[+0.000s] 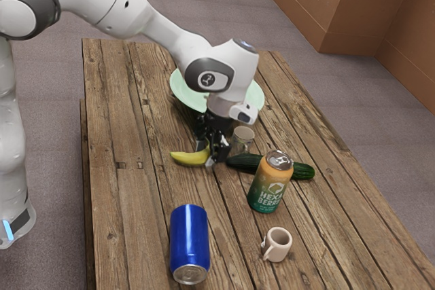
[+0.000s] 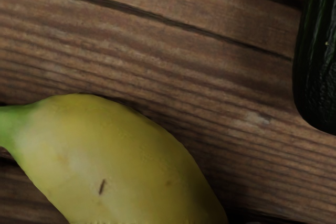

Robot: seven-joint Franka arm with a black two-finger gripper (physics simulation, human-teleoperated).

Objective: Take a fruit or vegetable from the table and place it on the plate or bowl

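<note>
Where the claw [image 1: 211, 156] sits low over one end of the banana [image 1: 189, 158] on the counter [image 1: 122, 188], open or gripping cannot be told, cucumber [image 1: 241, 162] just beside, green plate [image 1: 178, 89] behind.

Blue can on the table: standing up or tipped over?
Tipped: the blue can lies on its side, silver end toward the camera.
</note>
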